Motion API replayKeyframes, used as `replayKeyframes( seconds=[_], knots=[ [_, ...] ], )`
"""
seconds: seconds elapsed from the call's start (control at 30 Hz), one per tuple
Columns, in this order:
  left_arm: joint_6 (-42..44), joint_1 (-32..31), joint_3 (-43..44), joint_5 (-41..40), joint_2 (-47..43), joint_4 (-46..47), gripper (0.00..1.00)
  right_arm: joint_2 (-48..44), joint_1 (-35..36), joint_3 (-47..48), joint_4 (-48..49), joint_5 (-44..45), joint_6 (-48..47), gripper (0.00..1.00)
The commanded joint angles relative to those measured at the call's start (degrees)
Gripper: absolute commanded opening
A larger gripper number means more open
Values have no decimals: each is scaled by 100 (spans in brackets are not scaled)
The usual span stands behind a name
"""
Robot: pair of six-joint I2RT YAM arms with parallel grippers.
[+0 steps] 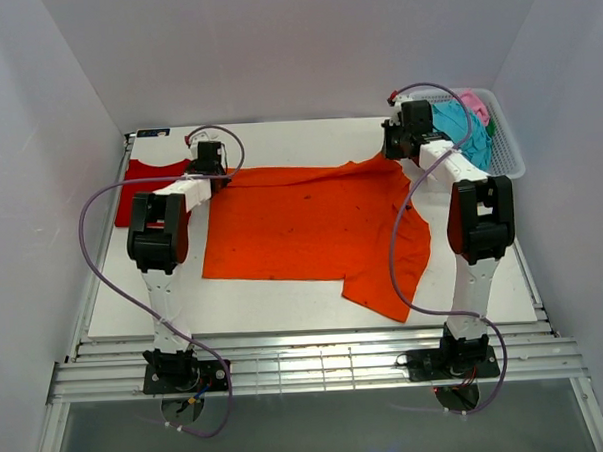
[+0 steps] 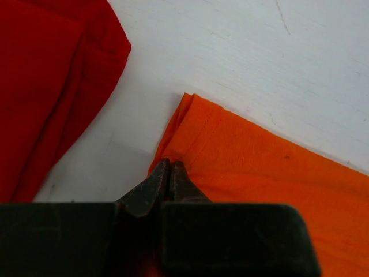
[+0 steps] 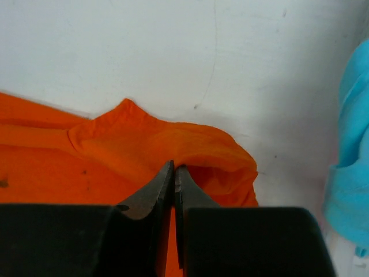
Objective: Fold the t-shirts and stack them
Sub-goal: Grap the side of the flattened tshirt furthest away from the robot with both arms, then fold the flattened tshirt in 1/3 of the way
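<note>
The bright orange t-shirt (image 1: 307, 226) lies spread on the white table, with a sleeve hanging toward the near right. My left gripper (image 1: 211, 165) is shut on the shirt's far left corner; the left wrist view shows its jaws (image 2: 169, 167) pinching the orange hem (image 2: 196, 124). My right gripper (image 1: 403, 146) is shut on the shirt's far right corner, its jaws (image 3: 173, 173) pinching a raised orange fold (image 3: 190, 141). The deep red t-shirt (image 1: 145, 188) lies folded at the far left, partly under the left arm, and shows in the left wrist view (image 2: 52, 81).
A white lattice basket (image 1: 508, 142) at the far right holds teal (image 1: 467, 129) and pink (image 1: 474, 105) shirts. The teal cloth also shows at the right edge of the right wrist view (image 3: 349, 173). White walls enclose the table (image 1: 285, 302).
</note>
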Motion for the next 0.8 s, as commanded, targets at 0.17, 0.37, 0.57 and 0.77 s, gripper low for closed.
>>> replayKeyframes(
  seconds=[0.17, 0.37, 0.57, 0.77],
  knots=[
    [-216, 32, -663, -243, -1255, 187, 0, -1069, 175, -932, -274, 225, -151, 8],
    [-225, 41, -795, -279, -1501, 38, 0, -1412, 333, -1361, -582, 593, -178, 8],
    [-304, 32, -1023, -296, -1660, -32, 0, -1764, 509, -1776, -758, 831, -134, 8],
    [-400, 32, -1234, -366, -1756, -138, 0, -1799, 693, -1978, -1066, 1034, -143, 8]
  ],
)
